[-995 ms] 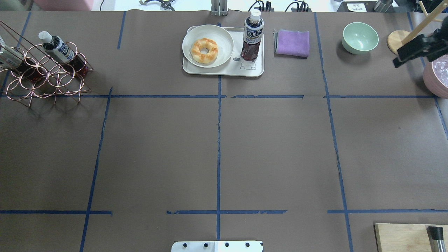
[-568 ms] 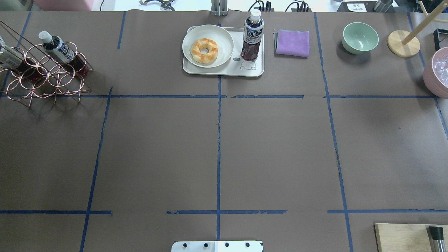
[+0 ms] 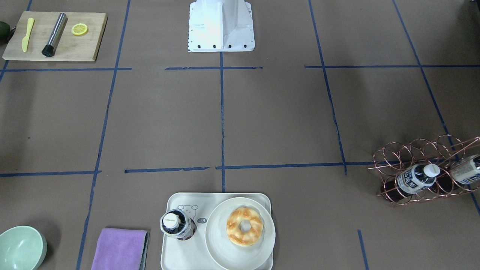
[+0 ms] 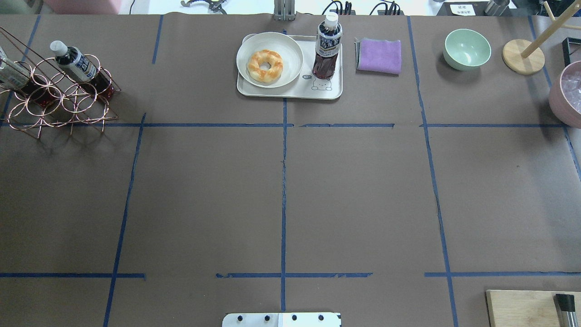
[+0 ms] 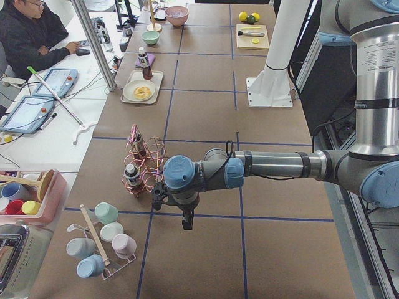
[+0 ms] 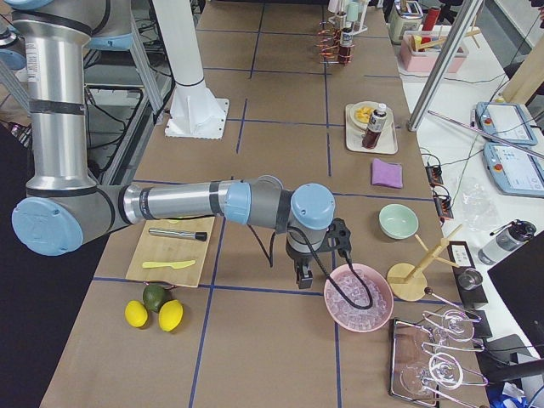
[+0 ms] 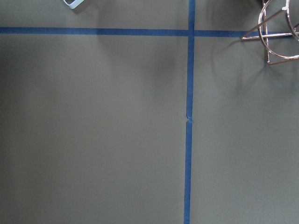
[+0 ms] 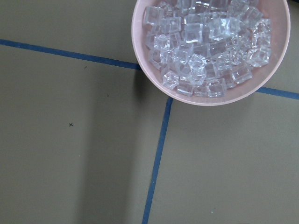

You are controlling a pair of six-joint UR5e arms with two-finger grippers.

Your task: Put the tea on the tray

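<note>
The tea (image 4: 327, 47), a small bottle of dark drink with a white cap, stands upright on the right part of the cream-white tray (image 4: 290, 91), above its bear drawing. It also shows in the front-facing view (image 3: 176, 224) on the tray (image 3: 183, 255). No gripper touches it. My left gripper (image 5: 186, 221) shows only in the exterior left view, near the wire rack, far from the tray; it is open. My right gripper (image 6: 302, 276) shows only in the exterior right view, beside the ice bowl; it is open.
A round plate with a donut (image 4: 264, 66) fills the tray's left part. A purple cloth (image 4: 379, 55) and a green bowl (image 4: 467, 48) lie to its right. A copper wire rack (image 4: 59, 104) holds other bottles. A pink bowl of ice (image 8: 210, 46) and a wooden board (image 3: 56, 45) also stand here.
My right gripper, seen at the overhead view's right edge one second ago, has drawn out of that view. The tea and the tray have not moved.
</note>
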